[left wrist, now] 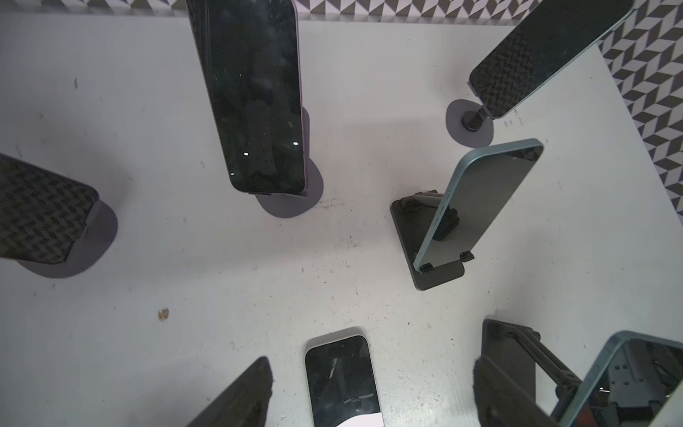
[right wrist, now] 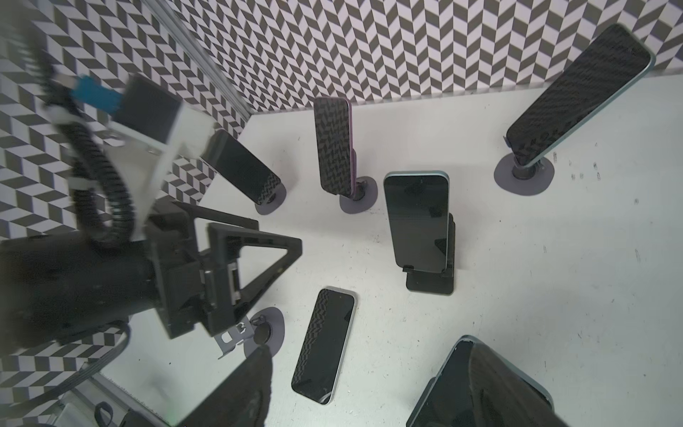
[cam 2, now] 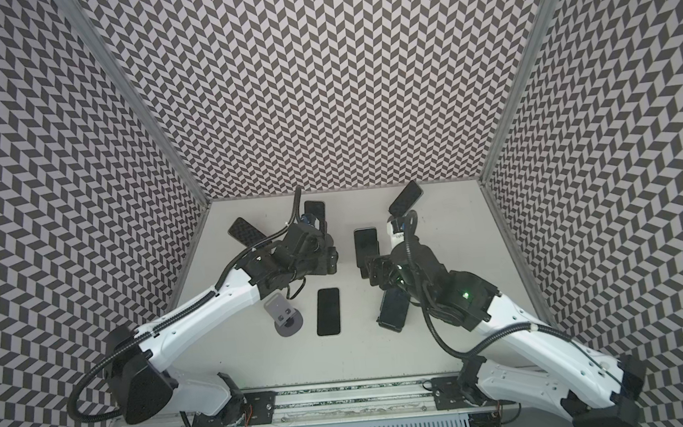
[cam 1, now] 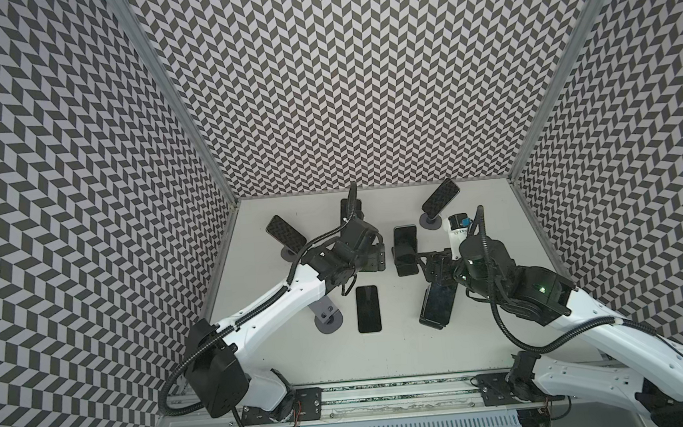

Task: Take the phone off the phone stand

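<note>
Your left gripper (left wrist: pixel 372 364) hangs above the table (cam 1: pixel 322 362) with its jaws spread wide and nothing between them. In its wrist view the two dark fingers (left wrist: pixel 240 395) frame the flat phone (left wrist: pixel 342 380) at the bottom edge. That flat phone lies screen up in the lower middle of both top views, just beside the empty grey stand (cam 1: pixel 327 318) on its left.

Your right gripper (right wrist: pixel 369 351) also has its jaws well apart and grips nothing. In its wrist view one finger (right wrist: pixel 495 380) crosses in front of the teal-edged phone (right wrist: pixel 449 384) at the lower right, and you cannot tell whether they touch. In both top views that phone leans on its own black stand (left wrist: pixel 510 355) just below the right gripper, to the right of the flat phone.

The centre phone (cam 1: pixel 405 240) stands on the black folding stand (right wrist: pixel 430 284) in the middle of the table, between the two grippers, with its screen dark.

Three more phones sit on grey disc stands (right wrist: pixel 523 177) toward the back wall (cam 1: pixel 364 96):
- the rear right phone (cam 1: pixel 439 195), in the upper right of the table
- the rear left phone (cam 1: pixel 285 230), in the upper left
- the purple-edged phone (left wrist: pixel 255 92), partly hidden behind the left arm (cam 1: pixel 280 298) in the top views
</note>
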